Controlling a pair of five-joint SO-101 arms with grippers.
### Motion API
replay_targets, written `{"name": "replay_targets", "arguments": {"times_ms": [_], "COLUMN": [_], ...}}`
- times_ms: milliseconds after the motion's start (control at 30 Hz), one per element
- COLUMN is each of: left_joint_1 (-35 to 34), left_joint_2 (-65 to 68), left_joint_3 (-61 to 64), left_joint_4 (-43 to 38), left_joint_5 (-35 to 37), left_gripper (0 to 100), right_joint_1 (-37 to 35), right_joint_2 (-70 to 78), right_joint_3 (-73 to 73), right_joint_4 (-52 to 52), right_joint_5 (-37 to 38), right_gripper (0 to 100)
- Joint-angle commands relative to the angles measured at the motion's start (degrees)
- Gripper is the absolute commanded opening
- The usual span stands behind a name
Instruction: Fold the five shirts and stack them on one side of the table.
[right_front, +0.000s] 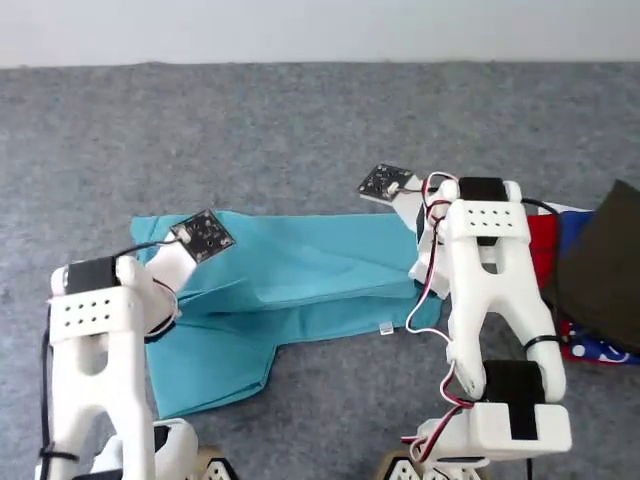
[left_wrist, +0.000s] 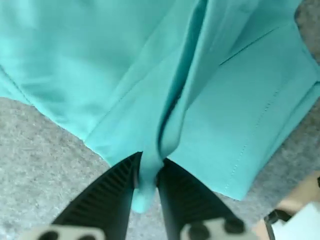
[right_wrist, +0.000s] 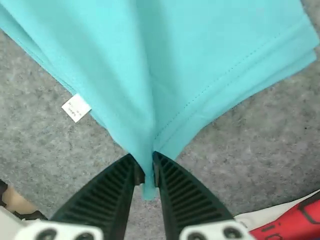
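Observation:
A teal shirt (right_front: 290, 275) lies partly folded across the middle of the grey table, one sleeve hanging toward the front left. My left gripper (left_wrist: 147, 172) is shut on a fold of the teal shirt (left_wrist: 210, 75) at its left side. My right gripper (right_wrist: 147, 172) is shut on a pinched edge of the teal shirt (right_wrist: 165, 60) at its right end, lifted a little off the table. In the high view the left arm (right_front: 165, 270) sits over the shirt's left edge and the right arm (right_front: 440, 240) over its right edge.
A pile of other shirts (right_front: 585, 275), red, blue and dark olive, lies at the right edge of the table. A white care label (right_wrist: 76, 108) sticks out of the teal shirt's hem. The grey table (right_front: 300, 130) stretches open behind the shirt.

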Motion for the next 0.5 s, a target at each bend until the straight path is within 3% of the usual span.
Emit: {"name": "replay_targets", "arguments": {"times_ms": [0, 300, 467], "left_joint_1": [0.2, 0.2, -1.4], "left_joint_2": [-3.5, -15.5, -22.9], "left_joint_3": [0.4, 0.5, 0.5], "left_joint_4": [0.0, 8.8, 12.3], "left_joint_5": [-0.4, -0.5, -0.4], "left_gripper": [2, 2, 15], "right_joint_1": [0.8, 0.7, 1.6], "right_joint_2": [-3.1, -3.5, -3.7], "right_joint_3": [-0.1, 0.0, -0.7], "right_joint_4": [-0.7, 3.0, 9.1], "right_joint_5": [-0.4, -0.5, -0.6], "right_gripper": [1.1, 2.3, 22.5]}}
